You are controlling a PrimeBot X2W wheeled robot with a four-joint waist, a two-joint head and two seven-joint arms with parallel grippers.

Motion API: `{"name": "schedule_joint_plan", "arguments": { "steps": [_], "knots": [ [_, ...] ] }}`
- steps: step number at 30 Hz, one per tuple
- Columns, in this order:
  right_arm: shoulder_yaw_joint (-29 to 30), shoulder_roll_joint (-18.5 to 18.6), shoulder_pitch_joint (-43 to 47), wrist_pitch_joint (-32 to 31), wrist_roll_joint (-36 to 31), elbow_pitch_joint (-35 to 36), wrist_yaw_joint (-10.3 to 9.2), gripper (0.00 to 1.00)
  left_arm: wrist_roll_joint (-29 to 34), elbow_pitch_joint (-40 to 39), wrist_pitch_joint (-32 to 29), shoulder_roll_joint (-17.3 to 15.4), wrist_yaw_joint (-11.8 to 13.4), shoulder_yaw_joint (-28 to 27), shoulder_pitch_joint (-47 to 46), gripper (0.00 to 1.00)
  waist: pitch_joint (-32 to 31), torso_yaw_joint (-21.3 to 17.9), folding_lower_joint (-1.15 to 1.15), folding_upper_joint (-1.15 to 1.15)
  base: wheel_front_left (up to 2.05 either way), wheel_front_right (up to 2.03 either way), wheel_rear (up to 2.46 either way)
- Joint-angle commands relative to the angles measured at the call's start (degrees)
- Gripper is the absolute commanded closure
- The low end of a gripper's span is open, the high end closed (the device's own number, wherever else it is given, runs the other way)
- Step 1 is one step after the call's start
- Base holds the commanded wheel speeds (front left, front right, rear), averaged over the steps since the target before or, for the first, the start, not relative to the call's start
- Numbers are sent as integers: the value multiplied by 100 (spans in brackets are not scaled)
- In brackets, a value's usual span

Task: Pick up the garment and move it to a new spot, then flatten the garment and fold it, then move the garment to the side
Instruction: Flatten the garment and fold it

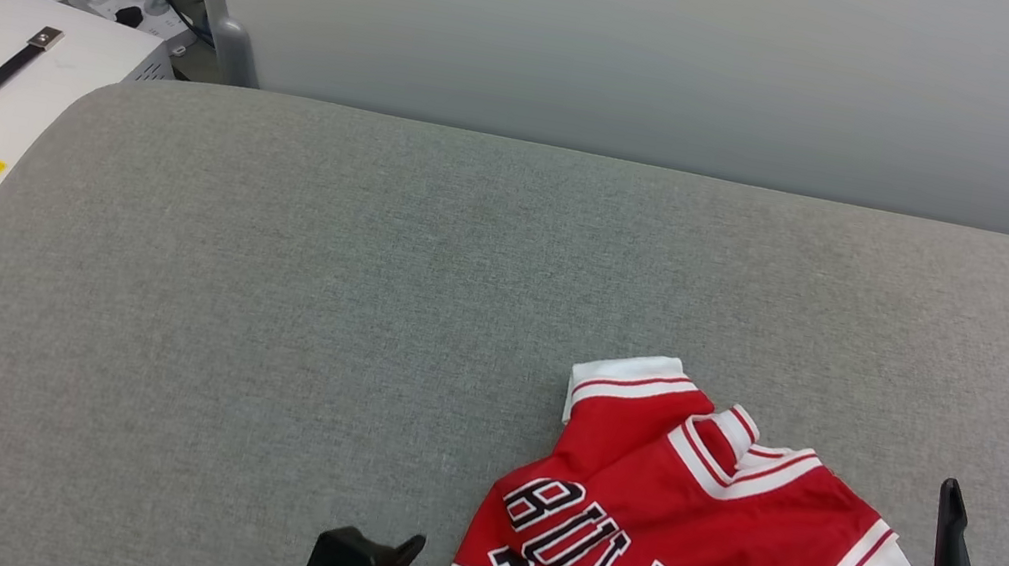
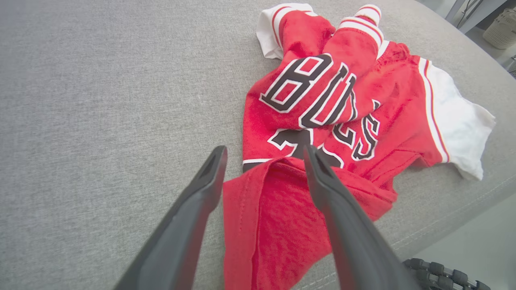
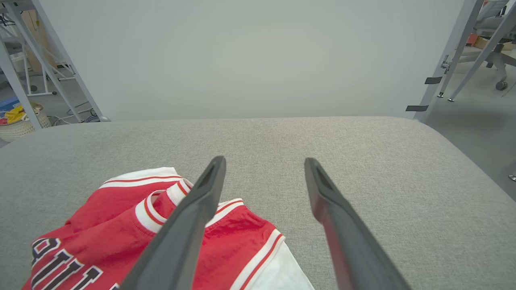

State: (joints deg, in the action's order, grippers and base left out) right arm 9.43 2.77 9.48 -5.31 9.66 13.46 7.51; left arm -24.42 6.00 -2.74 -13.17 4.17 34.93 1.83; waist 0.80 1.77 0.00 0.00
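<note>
Hovering at the near edge of the grey padded surface [image 1: 310, 293], left pincer [image 2: 265, 151] spread wide and gripping nothing, loose red hem lying under and between its fingers, not pinched. Farther right along that same near edge, the garment [image 1: 690, 515]: heaped on the surface's near-right part, lettering up and creased, white striped cuff and collar poking toward the far side, a white panel trailing toward the right rim. Right again, above the surface's near-right corner, right pincer [image 1: 989, 502] likewise wide open and empty, fingers aimed at the far side, near the white panel and apparently clear of it.

Judging from the heap: lying on the surface but not flattened, so flattening as the step in hand, with folding and shifting aside not yet begun. Next move likely calling for a hold on the white striped cuff with the left, the right staying open and empty. Then a pull toward the bare middle of the surface, to draw out the creases. Worth minding: hem close to the near edge and apt to slide off.
</note>
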Motion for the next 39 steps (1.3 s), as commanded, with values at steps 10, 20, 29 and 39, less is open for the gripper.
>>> {"name": "schedule_joint_plan", "arguments": {
  "steps": [10,20,29,39],
  "knots": [
    [-35,11,-34,17,66,45,-2,0,64,-190,43,-40,-157,-201,-1077,0,130,-209,0,0,0,0,0],
    [-185,10,-566,149,65,-22,-2,0,-391,986,-829,380,-882,-211,-3298,0,1013,-813,0,0,0,0,0],
    [-329,10,-818,259,222,-306,-2,0,-1065,2190,-1964,299,-1152,175,-4454,0,1432,-1190,0,0,0,0,0],
    [-409,10,-982,416,468,-632,-2,0,-1543,3220,-2944,-176,-1164,1148,-5137,0,1679,-1496,0,0,0,0,0]
  ]
}}
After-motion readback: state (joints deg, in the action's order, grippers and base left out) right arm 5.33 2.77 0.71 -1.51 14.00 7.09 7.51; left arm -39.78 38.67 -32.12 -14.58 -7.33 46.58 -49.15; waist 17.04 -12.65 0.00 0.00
